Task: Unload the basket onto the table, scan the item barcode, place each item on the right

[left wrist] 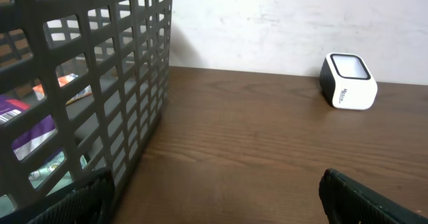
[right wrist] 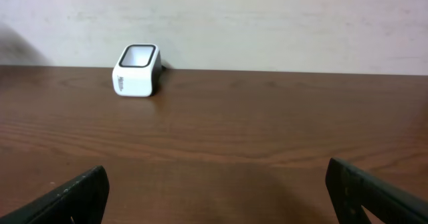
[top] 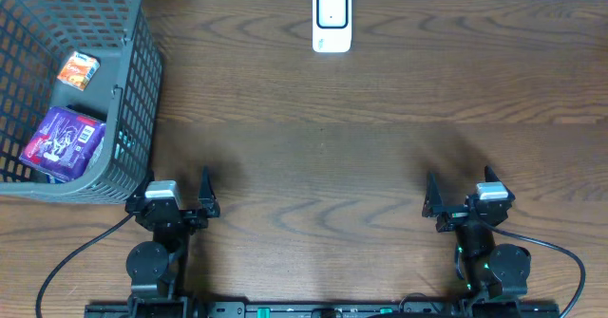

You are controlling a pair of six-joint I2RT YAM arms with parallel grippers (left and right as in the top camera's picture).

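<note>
Both claws stand wide apart and hold nothing: the left gripper [top: 176, 181] sits low just beside the near right corner of the grey mesh basket [top: 135, 90], and the right gripper [top: 460, 179] rests well to the basket's right, along the same near edge of the wooden table [top: 332, 147].

Nothing has been picked up yet. The candidate items lie inside the basket: a purple packet [top: 64, 140] towards its near side and an orange packet [top: 78, 69] beyond it. The white barcode scanner [top: 332, 20] stands well apart from the basket, off to its right at the far edge of the table, with its dark window facing up.

The step in hand looks like the reach for an item, and the left arm is the natural one, being next to the basket. Its wrist view shows the mesh wall on the left and open table ahead, so the arm should rise clear of the rim and come down from above rather than push forward. The purple packet lies flat, so the fingers should straddle its narrower width and close on its edges. The left wrist view shows pale stripes on the purple packet through the mesh, possibly the barcode, though I cannot tell for sure; the grip should leave that patch uncovered.

Each arm is folded back low, its wrist level and its fingers pointing across the table away from the base.
</note>
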